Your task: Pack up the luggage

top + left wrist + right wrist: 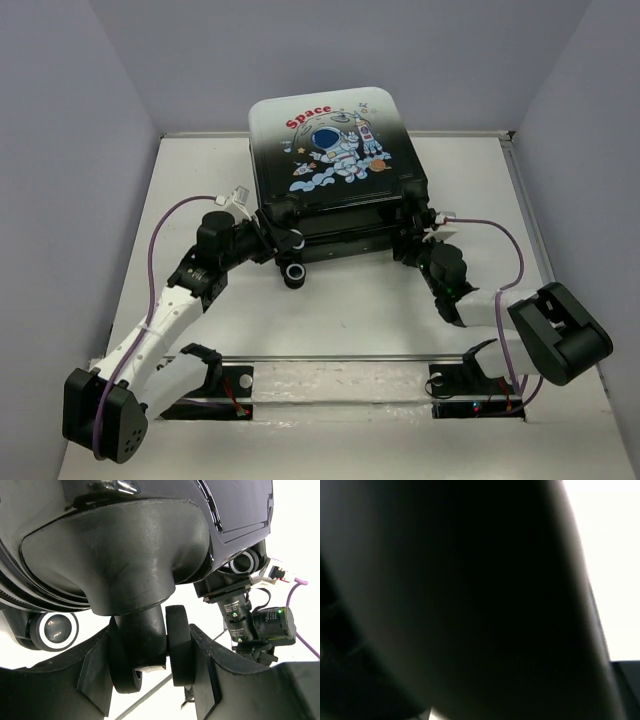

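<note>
the luggage (335, 150) lies flat on the table (350, 310) with its lid down and the astronaut print and the red "space" word facing up. its wheeled edge is turned toward both hands.

the left gripper (150, 645) is at the near left corner of the case. it is clamped on a twin caster wheel (177, 652). the two black fingers (92, 675) press on the outer faces of the wheel discs, and the wheel's stem stands between the discs. the glossy black shell is directly above this hand. a second wheel with a white ring (59, 630) is just beside the hand, on the left in the wrist view.

the right gripper (418, 240) is at the near right corner of the case, close against it. its own camera shows only a dark blur, so i cannot tell if its fingers are apart or together.
</note>
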